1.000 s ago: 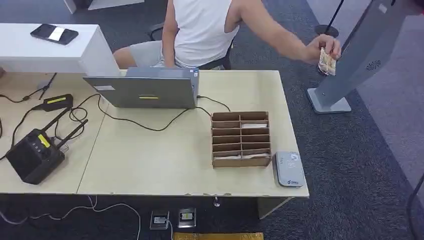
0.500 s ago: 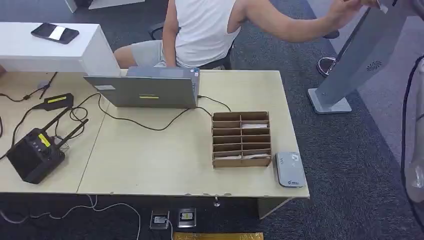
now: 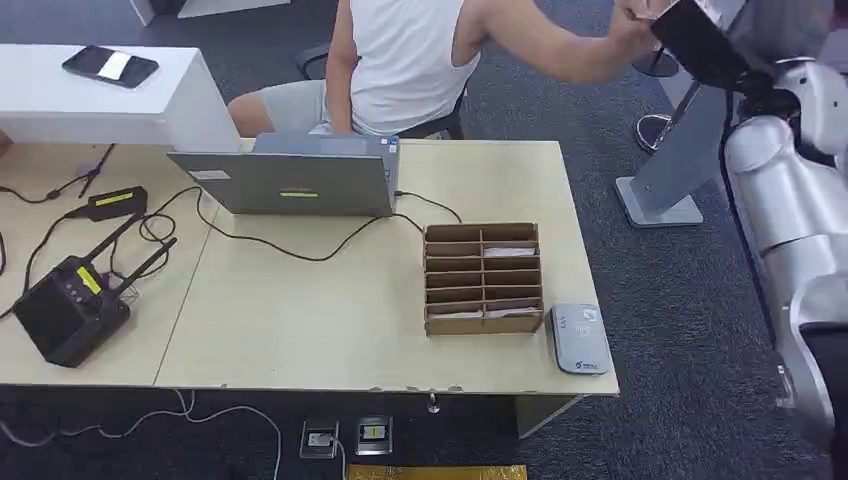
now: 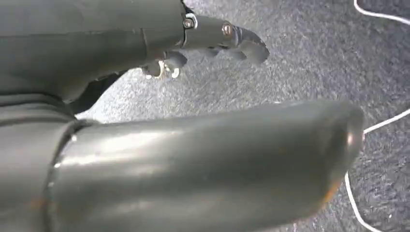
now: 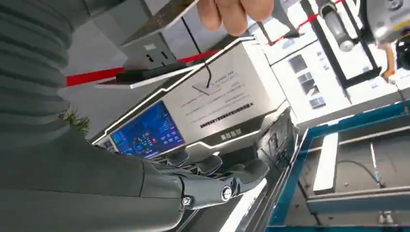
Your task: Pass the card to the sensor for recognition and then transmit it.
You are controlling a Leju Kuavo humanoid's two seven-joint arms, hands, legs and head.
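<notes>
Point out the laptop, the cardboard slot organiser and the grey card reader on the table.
laptop (image 3: 290,185): head view, on the back of its lid.
cardboard slot organiser (image 3: 483,279): head view, on its central divider.
grey card reader (image 3: 578,338): head view, on its top face.

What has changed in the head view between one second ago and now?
The robot's right arm has risen into the picture on the right, its right hand now up beside the person's hand. The person's hand moved up from beside the grey stand, where it held a small tan object one second ago; whether that object passed over cannot be told. The laptop, cardboard organizer and grey reader stayed put.
</notes>
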